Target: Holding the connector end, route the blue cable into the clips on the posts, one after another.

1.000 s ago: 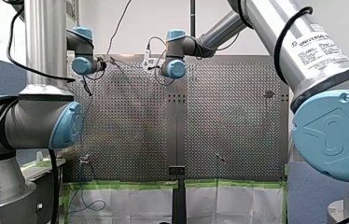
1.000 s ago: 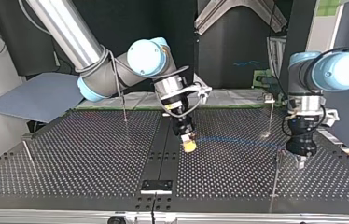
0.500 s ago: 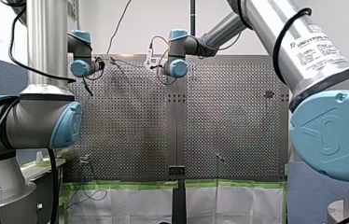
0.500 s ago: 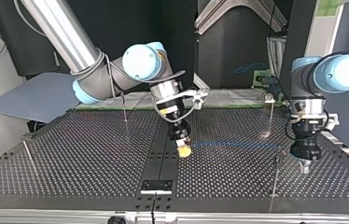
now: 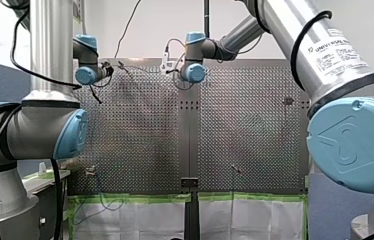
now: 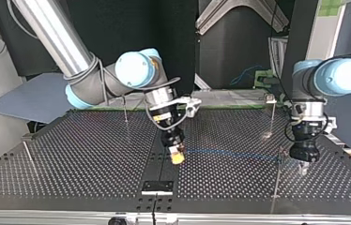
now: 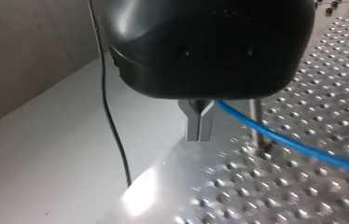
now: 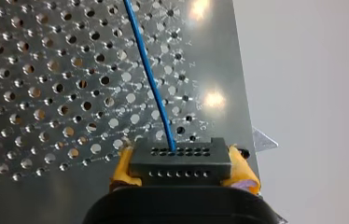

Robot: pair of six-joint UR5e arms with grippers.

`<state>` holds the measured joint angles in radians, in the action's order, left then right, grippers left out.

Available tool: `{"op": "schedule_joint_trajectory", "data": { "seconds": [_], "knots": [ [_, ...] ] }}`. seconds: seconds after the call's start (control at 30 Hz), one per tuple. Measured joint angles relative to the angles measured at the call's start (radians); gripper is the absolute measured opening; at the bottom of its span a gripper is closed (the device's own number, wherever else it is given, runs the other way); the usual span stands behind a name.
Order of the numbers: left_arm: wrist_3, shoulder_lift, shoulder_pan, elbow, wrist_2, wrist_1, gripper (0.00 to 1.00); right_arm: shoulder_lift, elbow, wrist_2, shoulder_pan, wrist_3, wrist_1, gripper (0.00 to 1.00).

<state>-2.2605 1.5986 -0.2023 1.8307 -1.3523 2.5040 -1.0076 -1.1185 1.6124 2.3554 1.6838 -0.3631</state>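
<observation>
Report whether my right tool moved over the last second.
Yes: in the top view, my right tool shifted leftward, closer to the black bracket.

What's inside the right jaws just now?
The right gripper is shut on a dark connector, with yellow pads on either side. The blue cable leaves its upper row of holes. The connector's rear is hidden by the gripper's body.

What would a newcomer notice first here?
The blue cable stands out, a straight line above the perforated table across the top view's middle. It ends in a dark connector clamped between the yellow pads of my right gripper. My left gripper hangs shut around the cable, near a post.
</observation>
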Motion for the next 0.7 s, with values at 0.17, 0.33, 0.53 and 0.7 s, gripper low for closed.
{"op": "schedule_joint_trajectory", "data": {
  "seconds": [0.17,0.33,0.53,0.7],
  "knots": [
    [-0.002,0.015,-0.002,-0.003,0.002,-0.004,0.02,0.002,0.005,-0.003,-0.006,0.001,0.002,0.00],
    [-0.003,0.017,-0.008,-0.003,0.002,-0.010,0.02,0.004,0.009,-0.004,-0.007,0.001,0.001,0.00],
    [-0.023,0.022,-0.004,-0.003,0.002,-0.041,0.02,0.024,0.025,-0.009,-0.010,0.001,0.002,0.00],
    [-0.040,0.041,0.000,-0.003,0.002,-0.068,0.02,0.051,0.050,-0.009,-0.010,0.002,0.009,0.00]
  ]
}}
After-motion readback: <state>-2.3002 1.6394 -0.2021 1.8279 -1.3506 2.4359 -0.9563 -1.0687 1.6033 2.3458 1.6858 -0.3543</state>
